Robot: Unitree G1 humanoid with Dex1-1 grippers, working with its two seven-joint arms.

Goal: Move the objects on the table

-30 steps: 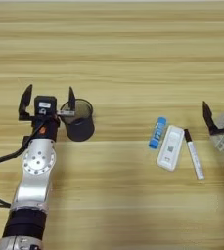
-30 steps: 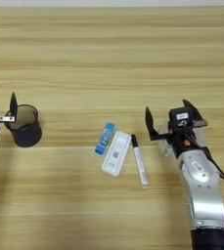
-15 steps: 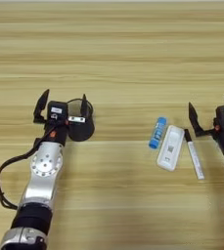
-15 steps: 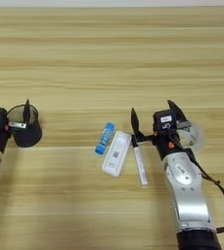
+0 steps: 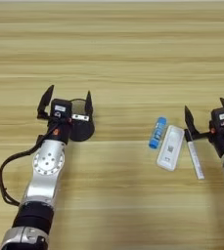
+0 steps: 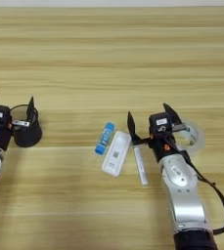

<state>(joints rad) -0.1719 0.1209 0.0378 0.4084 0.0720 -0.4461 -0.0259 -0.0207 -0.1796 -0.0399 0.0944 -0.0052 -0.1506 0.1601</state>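
Right eye view: five objects (image 6: pixel 116 153); two end effectors

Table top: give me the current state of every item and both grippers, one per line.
Black mesh cup: upright, one left finger at its rim.
Clear tape roll: flat, behind right gripper.
Blue stick: lying flat.
White flat device: lying flat.
Marker: lying flat.
Left gripper: open.
Right gripper: open.
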